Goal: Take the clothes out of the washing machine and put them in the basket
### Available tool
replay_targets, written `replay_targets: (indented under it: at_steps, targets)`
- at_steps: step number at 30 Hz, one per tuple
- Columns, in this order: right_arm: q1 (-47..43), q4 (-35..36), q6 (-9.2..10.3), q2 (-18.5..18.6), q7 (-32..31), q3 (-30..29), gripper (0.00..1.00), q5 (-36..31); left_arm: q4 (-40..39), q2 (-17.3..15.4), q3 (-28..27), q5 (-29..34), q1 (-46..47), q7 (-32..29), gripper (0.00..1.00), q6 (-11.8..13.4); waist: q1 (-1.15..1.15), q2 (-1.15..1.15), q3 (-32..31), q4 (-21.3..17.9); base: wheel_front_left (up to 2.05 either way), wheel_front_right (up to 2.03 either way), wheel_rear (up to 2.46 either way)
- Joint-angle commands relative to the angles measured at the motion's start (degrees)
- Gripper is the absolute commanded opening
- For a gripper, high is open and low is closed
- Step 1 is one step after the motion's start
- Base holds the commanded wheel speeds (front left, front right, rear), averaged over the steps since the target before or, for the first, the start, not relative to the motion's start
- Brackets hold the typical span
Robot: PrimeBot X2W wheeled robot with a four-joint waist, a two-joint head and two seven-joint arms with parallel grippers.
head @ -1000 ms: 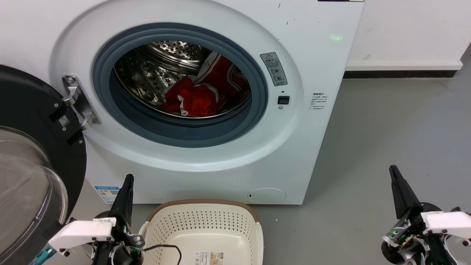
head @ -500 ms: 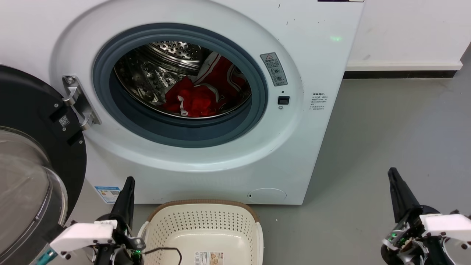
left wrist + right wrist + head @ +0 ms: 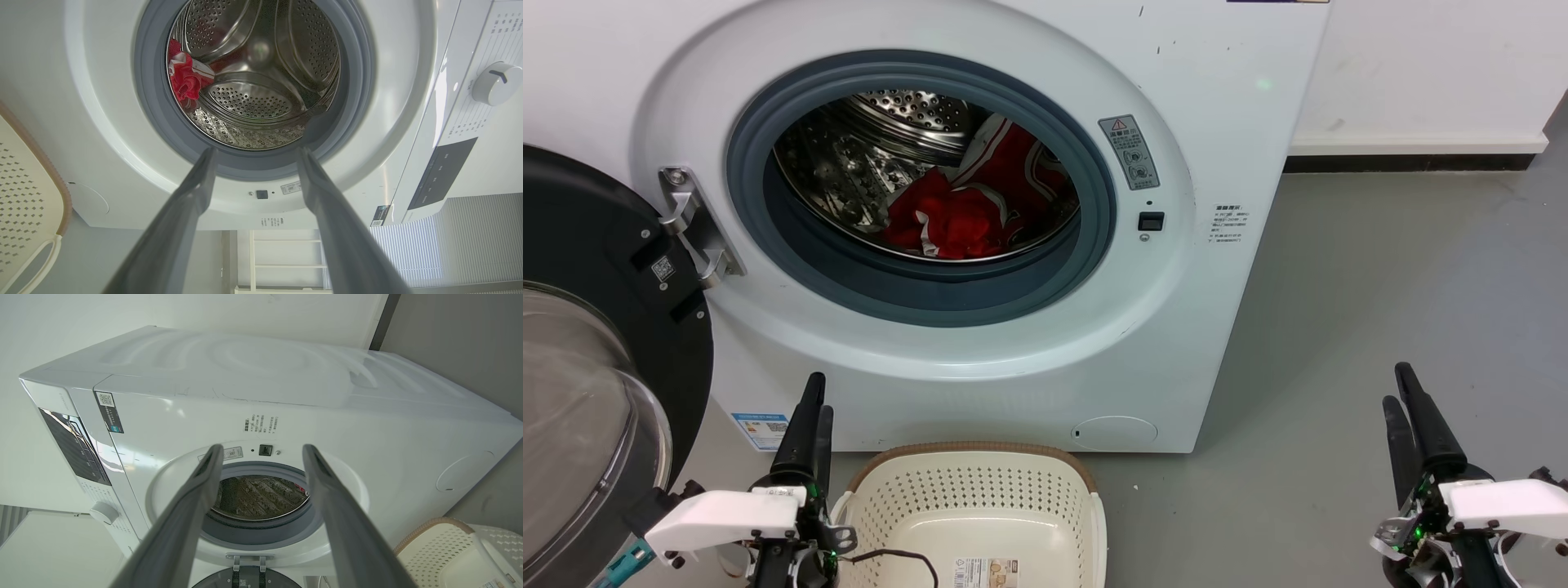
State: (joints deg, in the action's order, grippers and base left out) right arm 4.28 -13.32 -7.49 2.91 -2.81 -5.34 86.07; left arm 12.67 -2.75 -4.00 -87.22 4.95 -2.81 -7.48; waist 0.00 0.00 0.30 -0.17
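The white washing machine [image 3: 1029, 359] stands with its door swung open, and red clothes [image 3: 976, 208] with white trim lie heaped low in the steel drum, toward its right side. The same clothes [image 3: 186, 79] appear inside the drum in the left wrist view. On the floor just in front sits the cream basket [image 3: 972, 448], nothing inside it. My left gripper [image 3: 818, 394] is open beside the basket's left edge, fingers pointing up at the machine. My right gripper [image 3: 1396, 385] is open over bare floor, far right of the machine. Both wrist views show the fingers apart, holding nothing.
The black-framed glass door [image 3: 596, 327] hangs open at the far left, close to my left arm. Grey floor [image 3: 1380, 269] stretches right of the machine to a white wall with a dark baseboard. A thin black cable [image 3: 890, 555] from my left wrist crosses the basket's near-left corner.
Each gripper showed as one dark finger shape before and now shows two separate fingers. Both have stayed at about the same height. The clothes and basket have not moved.
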Motion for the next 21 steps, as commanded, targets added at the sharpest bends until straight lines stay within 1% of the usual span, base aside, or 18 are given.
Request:
replay_targets:
  at_steps: [1, 14, 21]
  targets:
    - [0.39, 1.48, -0.01, 0.11, 0.61, -0.10, 1.00, -2.36, -1.65, -0.12, 0.33, 1.97, 1.61, 0.59, 1.00, -0.01, 0.00, 0.00, 0.01, -0.02, 0.00, 0.00, 0.00]
    - [-0.91, 5.25, -0.01, 0.07, 3.76, 0.56, 1.00, -24.52, -4.29, -0.13, 1.70, 17.62, 2.27, 3.74, 1.00, -0.01, 0.00, 0.00, 0.03, -0.23, 0.00, 0.00, 0.00]
    - [-1.53, 5.93, -0.01, 0.06, 5.28, 1.36, 1.00, -32.73, -4.73, -0.14, 2.49, 25.98, 2.36, 5.28, 1.00, -0.01, 0.00, 0.00, -0.04, -0.37, 0.00, 0.00, 0.00]
